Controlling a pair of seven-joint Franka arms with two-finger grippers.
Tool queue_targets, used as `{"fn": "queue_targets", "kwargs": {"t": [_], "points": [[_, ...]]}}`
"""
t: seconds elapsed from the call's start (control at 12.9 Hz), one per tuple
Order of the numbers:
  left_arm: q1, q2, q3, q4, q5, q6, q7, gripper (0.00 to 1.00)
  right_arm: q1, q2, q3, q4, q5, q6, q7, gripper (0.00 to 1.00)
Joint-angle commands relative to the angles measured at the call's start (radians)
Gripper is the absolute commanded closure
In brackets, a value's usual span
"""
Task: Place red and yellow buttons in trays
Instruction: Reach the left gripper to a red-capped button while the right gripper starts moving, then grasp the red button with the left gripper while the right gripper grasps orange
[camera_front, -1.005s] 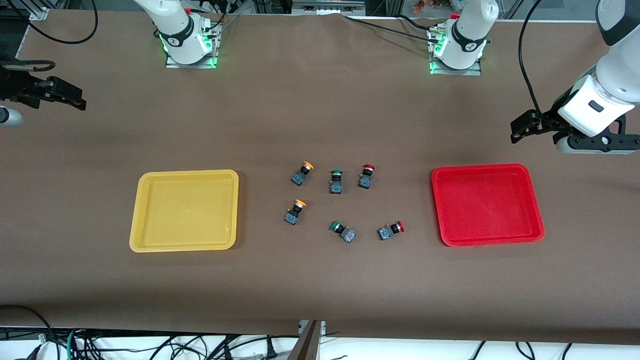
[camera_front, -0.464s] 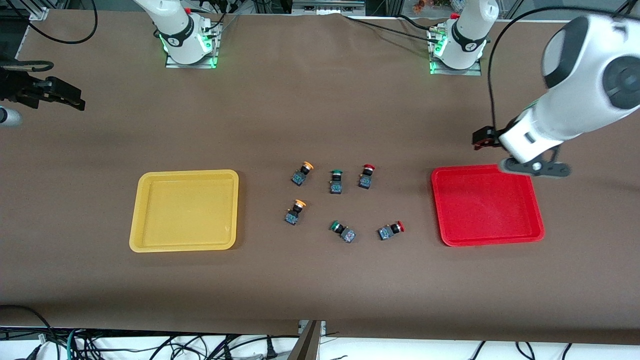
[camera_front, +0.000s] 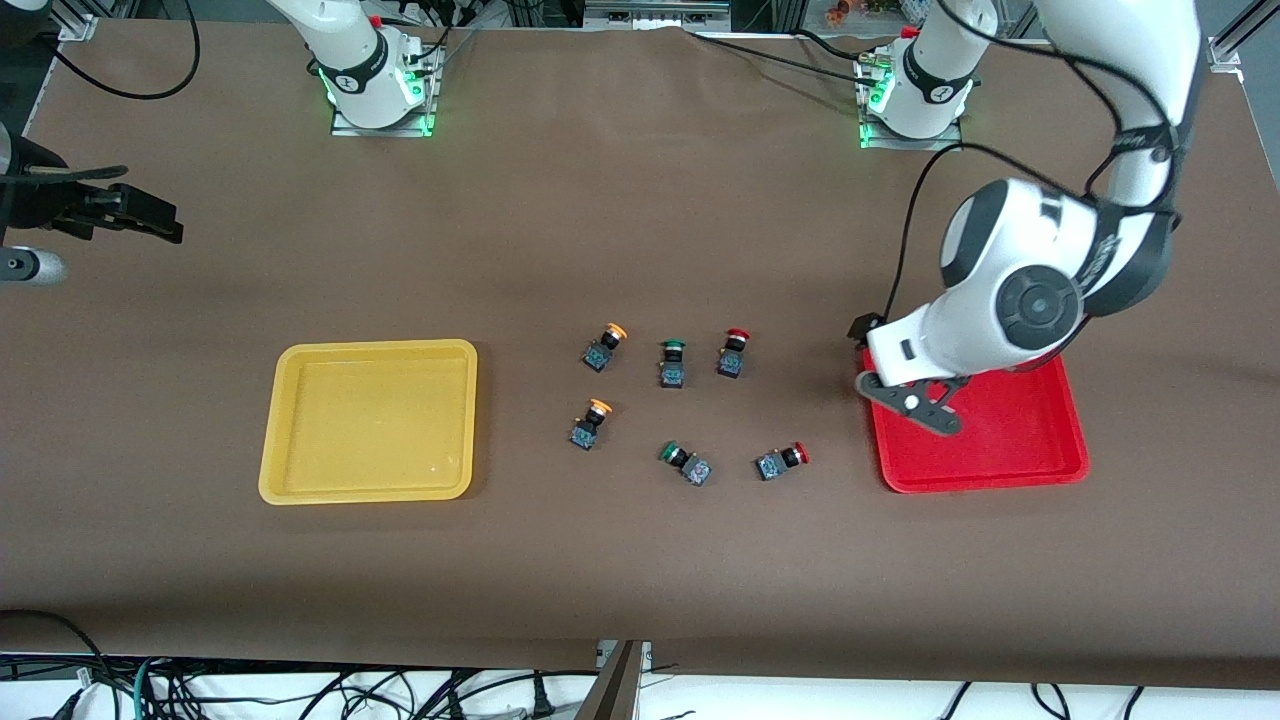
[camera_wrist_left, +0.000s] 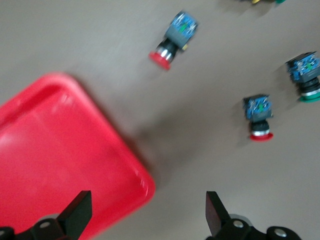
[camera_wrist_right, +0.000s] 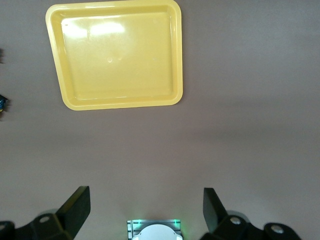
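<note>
The red tray (camera_front: 1000, 455) lies toward the left arm's end of the table and the yellow tray (camera_front: 370, 420) toward the right arm's end. Between them lie two red-capped buttons (camera_front: 733, 353) (camera_front: 781, 461) and two yellow-capped buttons (camera_front: 603, 347) (camera_front: 590, 423). My left gripper (camera_front: 862, 330) hangs open and empty over the red tray's corner (camera_wrist_left: 142, 182) closest to the buttons; its wrist view shows both red buttons (camera_wrist_left: 259, 117) (camera_wrist_left: 172, 40). My right gripper (camera_front: 150, 222) is open and empty over bare table at the right arm's end; its wrist view (camera_wrist_right: 145, 215) shows the yellow tray (camera_wrist_right: 117, 55).
Two green-capped buttons (camera_front: 672, 362) (camera_front: 686, 462) lie among the red and yellow ones. The left arm's white body (camera_front: 1020, 300) covers part of the red tray. Another arm's base (camera_wrist_right: 155, 232) shows in the right wrist view.
The left arm has swung in from the table's end, bringing its gripper over the red tray's corner closest to the buttons. The right gripper has barely shifted. No button has moved.
</note>
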Motion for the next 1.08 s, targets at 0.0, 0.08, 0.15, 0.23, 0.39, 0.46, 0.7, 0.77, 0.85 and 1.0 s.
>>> {"fn": "queue_targets", "kwargs": {"t": [0.0,0.08,0.15,0.23,0.39,0.46,0.7,0.77,0.85,1.0], "points": [[-0.040,0.118,0.006,0.118,-0.022,0.068,0.143,0.00,0.000,0.023,0.010,0.010,-0.009,0.009,-0.016,0.00],[-0.050,0.156,0.006,0.127,-0.022,0.117,0.183,0.00,0.002,0.043,0.011,0.010,-0.009,0.018,-0.016,0.00],[-0.067,0.192,0.006,0.127,-0.025,0.181,0.217,0.00,0.002,0.065,0.011,0.012,-0.007,0.020,-0.016,0.00],[-0.093,0.231,0.006,0.127,-0.025,0.249,0.220,0.00,0.002,0.088,0.011,0.012,-0.006,0.022,-0.016,0.00],[-0.142,0.307,0.007,0.129,-0.017,0.369,0.223,0.00,0.000,0.110,0.013,0.014,-0.003,0.025,-0.016,0.00],[-0.142,0.331,0.007,0.138,-0.016,0.436,0.232,0.00,0.002,0.125,0.014,0.014,0.000,0.034,-0.016,0.00],[-0.139,0.374,0.009,0.194,-0.016,0.490,0.341,0.00,0.045,0.185,0.017,0.012,0.003,0.095,0.005,0.00],[-0.133,0.378,0.010,0.196,-0.016,0.490,0.387,0.00,0.077,0.202,0.017,0.012,0.002,0.124,0.043,0.00],[-0.127,0.384,0.013,0.196,-0.016,0.492,0.422,0.00,0.095,0.220,0.019,0.012,0.005,0.149,0.107,0.00],[-0.127,0.394,0.018,0.196,-0.016,0.493,0.476,0.00,0.130,0.262,0.019,0.012,0.023,0.172,0.166,0.00]]}}
